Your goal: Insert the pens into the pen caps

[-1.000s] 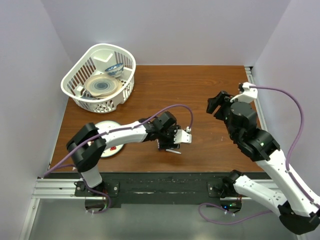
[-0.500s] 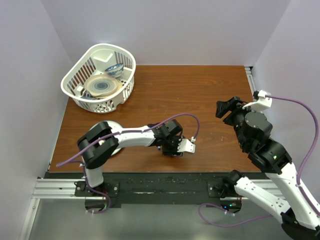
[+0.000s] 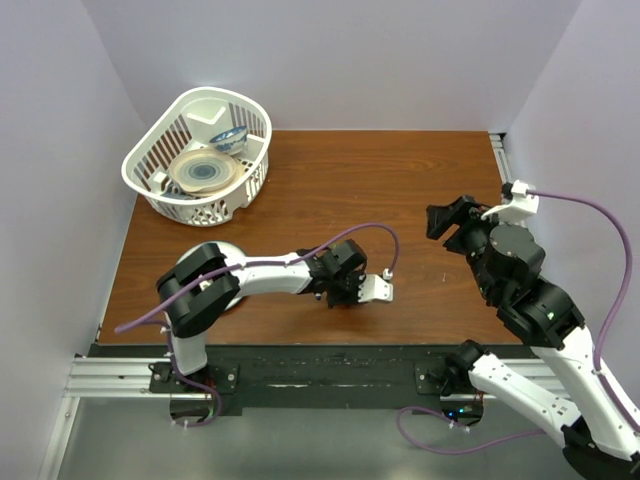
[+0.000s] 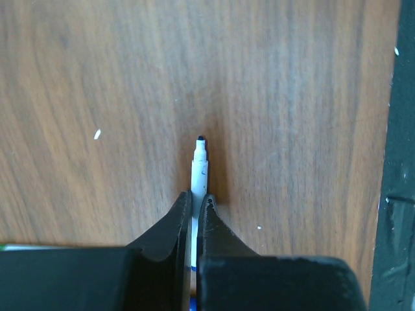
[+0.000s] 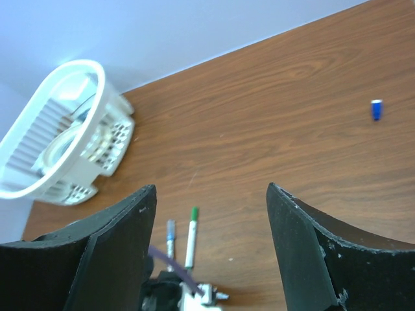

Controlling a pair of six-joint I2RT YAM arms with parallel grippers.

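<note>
In the left wrist view a thin white pen (image 4: 198, 172) with a small dark tip lies on the wooden table (image 4: 97, 78), and my left gripper (image 4: 194, 202) is shut on its barrel. From above, that gripper (image 3: 338, 292) sits low over the table's front middle and hides the pen. My right gripper (image 5: 211, 188) hangs open and empty, high over the right side (image 3: 450, 216). Through its jaws I see a small blue pen cap (image 5: 376, 109) lying alone at the far right. Two more white pens lie side by side near the left arm, one green-ended (image 5: 190, 236), one grey-blue-ended (image 5: 170, 233).
A white slatted basket (image 3: 155, 190) holding a plate and a small bowl stands at the back left corner. A white round dish (image 3: 222, 250) lies partly under the left arm. The black table edge (image 4: 402, 194) runs close beside the held pen.
My left gripper has come down toward the front edge and its jaws have shut on the pen. The right arm has stayed in much the same place.
</note>
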